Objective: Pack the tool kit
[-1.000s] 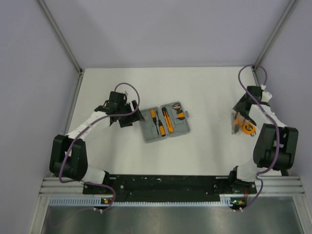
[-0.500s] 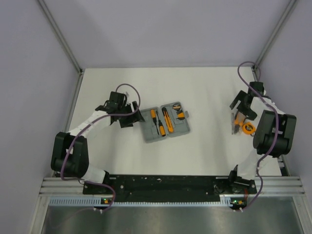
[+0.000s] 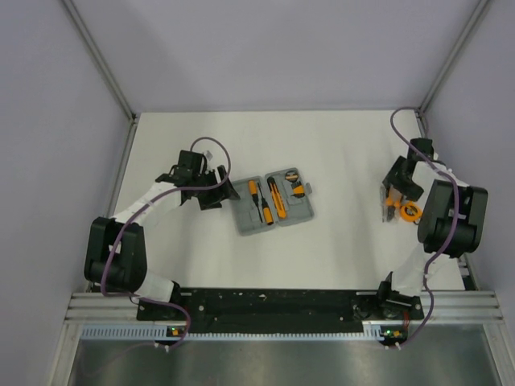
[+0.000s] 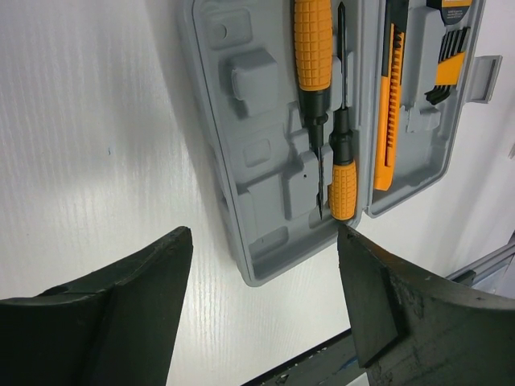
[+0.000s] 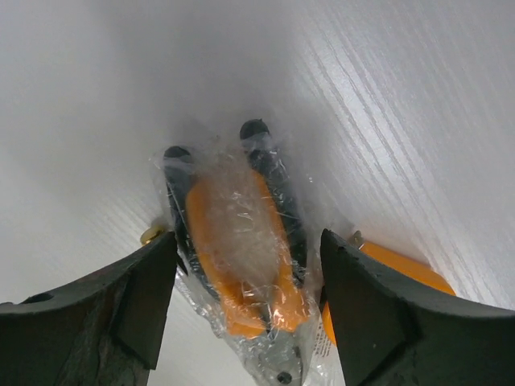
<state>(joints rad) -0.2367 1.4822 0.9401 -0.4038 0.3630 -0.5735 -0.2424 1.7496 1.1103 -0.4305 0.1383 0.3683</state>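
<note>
Right gripper (image 5: pixel 245 269) drops over the pliers (image 5: pixel 233 233), spread wide, grasp seemingly lined up; left gripper (image 4: pixel 264 245) hangs open by the case (image 4: pixel 241 121).

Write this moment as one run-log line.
left jaws: open, at case end | right jaws: open, flanking bagged pliers | case: open, screwdrivers slotted | tape measure: beside pliers, outside case

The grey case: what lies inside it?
Two orange-and-black screwdrivers, a long orange tool and hex keys lie in the case; another black-and-orange item sits above the hex keys. Beneath the tools is hidden.
</note>
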